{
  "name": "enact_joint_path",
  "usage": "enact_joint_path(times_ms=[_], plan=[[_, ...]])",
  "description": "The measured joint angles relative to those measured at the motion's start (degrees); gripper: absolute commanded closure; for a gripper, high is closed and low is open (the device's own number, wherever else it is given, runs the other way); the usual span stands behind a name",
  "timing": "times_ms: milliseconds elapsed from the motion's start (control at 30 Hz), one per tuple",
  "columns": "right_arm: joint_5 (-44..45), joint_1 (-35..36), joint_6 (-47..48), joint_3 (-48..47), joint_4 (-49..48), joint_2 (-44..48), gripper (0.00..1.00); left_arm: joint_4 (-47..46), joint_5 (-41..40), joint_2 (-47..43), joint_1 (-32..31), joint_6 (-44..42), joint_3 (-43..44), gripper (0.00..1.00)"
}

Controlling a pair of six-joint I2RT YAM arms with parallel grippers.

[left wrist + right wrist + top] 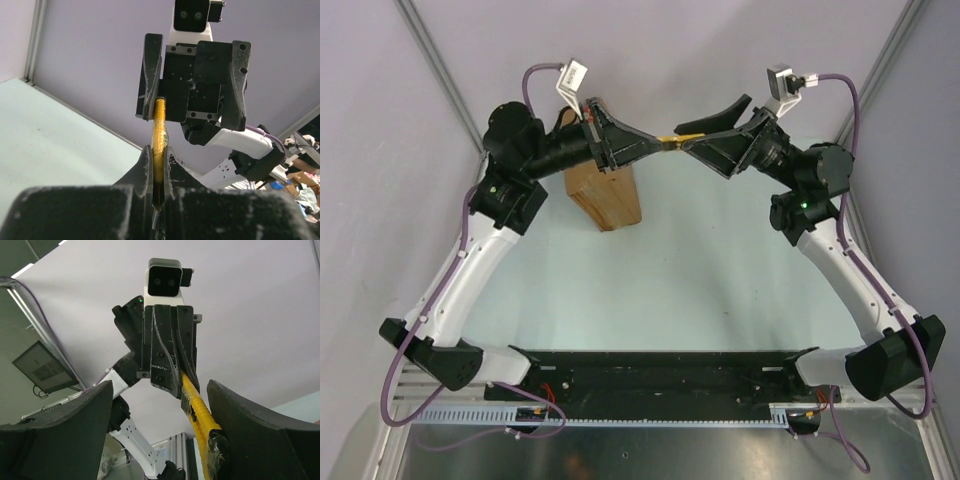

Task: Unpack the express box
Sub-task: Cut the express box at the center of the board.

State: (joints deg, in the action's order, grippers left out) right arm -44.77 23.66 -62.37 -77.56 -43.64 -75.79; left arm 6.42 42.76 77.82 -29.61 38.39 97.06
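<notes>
We see one express box (605, 195), brown cardboard, standing on the far left-centre of the pale table (700, 290), partly under the left arm. Its near end juts out toward us. We cannot make out any label or print on it from above.

Above the table's far middle, the two arms meet tip to tip over one yellow utility knife (668, 140). The left gripper (658, 148) is clamped on the knife, its two fingers (145, 170) pressed tight against the yellow handle (160, 132). The right gripper (705, 132) has its jaws spread wide. In its own wrist view the knife (197, 407) runs down to touch one finger (260, 430), while the other finger stands well apart.

The middle, near and right parts of the table lie open. Lilac walls and slanting metal posts close in the left, right and far sides, and the black base rail (660, 370) bounds the near edge.

We count two arms, two grippers, one box and one knife. A dark screen (42, 371) shows in the right wrist view, its writing too small to read.
</notes>
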Motion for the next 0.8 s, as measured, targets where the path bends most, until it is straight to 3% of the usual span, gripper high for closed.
enact_joint_path(times_ms=[67,167,267,400,633,800], plan=[[-0.4,-0.1,-0.1,0.0,0.2,0.5,0.26,-2.6,-0.3,0.0,0.0,2.0,-1.3,1.0],[-2.3,-0.8,-0.6,0.0,0.7,0.7,0.15,-6.0,-1.7,0.0,-0.5,2.8,-2.2,1.0],[-4.0,-1.1,0.1,0.0,2.7,0.8,0.14,-8.2,-2.6,-0.1,-0.4,2.7,-2.9,1.0],[-5.4,-1.2,1.8,-0.1,6.3,0.8,0.26,-9.0,-2.7,-0.2,-0.4,2.5,-3.7,1.0],[-6.1,-1.2,3.0,-1.1,8.5,0.8,0.31,-10.4,-2.0,-0.3,-0.5,2.1,-5.2,1.0],[-6.1,-0.8,4.0,-2.2,9.9,0.1,0.41,-10.9,-1.6,-0.5,-0.8,2.0,-5.7,1.0]])
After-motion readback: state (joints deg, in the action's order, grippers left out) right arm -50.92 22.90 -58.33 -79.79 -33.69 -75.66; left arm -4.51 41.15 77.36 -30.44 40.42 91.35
